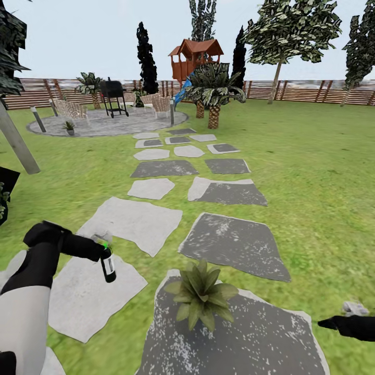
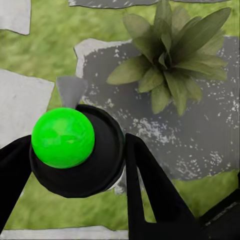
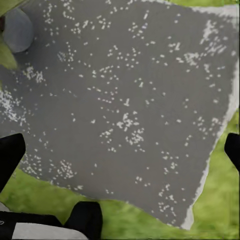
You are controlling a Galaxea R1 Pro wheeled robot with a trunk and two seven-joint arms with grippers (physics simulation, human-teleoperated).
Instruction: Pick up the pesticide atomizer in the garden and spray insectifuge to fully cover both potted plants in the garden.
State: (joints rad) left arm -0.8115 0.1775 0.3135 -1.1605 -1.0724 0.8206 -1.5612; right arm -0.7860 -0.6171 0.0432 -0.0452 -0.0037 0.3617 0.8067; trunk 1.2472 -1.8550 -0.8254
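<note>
Head view had the left claw (image 1: 99, 249) clamped on the pesticide atomizer (image 1: 108, 264), held above pale stone slabs (image 1: 136, 221) just beside the near potted plant (image 1: 200, 294). Right claw (image 3: 120, 150) hung spread apart over the dark slab (image 3: 130, 100).

Colours and patterns, all views.

- Slim dark bottle of the pesticide atomizer (image 1: 108, 268): near-black body, white label, bright green top; in the left wrist view the top reads as a glossy green ball on a black round (image 2: 63, 137).
- Left gripper (image 1: 99, 249): black fingers; forearm white. Right gripper (image 1: 333, 324): black.
- Near potted plant, a rosette of pointed leaves (image 1: 200, 295): dull olive green, paler at leaf edges.
- Dark grey stone slab under it (image 1: 260, 333): charcoal with white speckles, pale rim.
- Lighter stone slab (image 1: 86, 299): plain light grey.
- Lawn (image 1: 312, 182): mottled yellow-green.
- Slatted wooden fence (image 1: 302, 89): brown.
- Far potted plant (image 1: 69, 126): green, grey pot.
</note>
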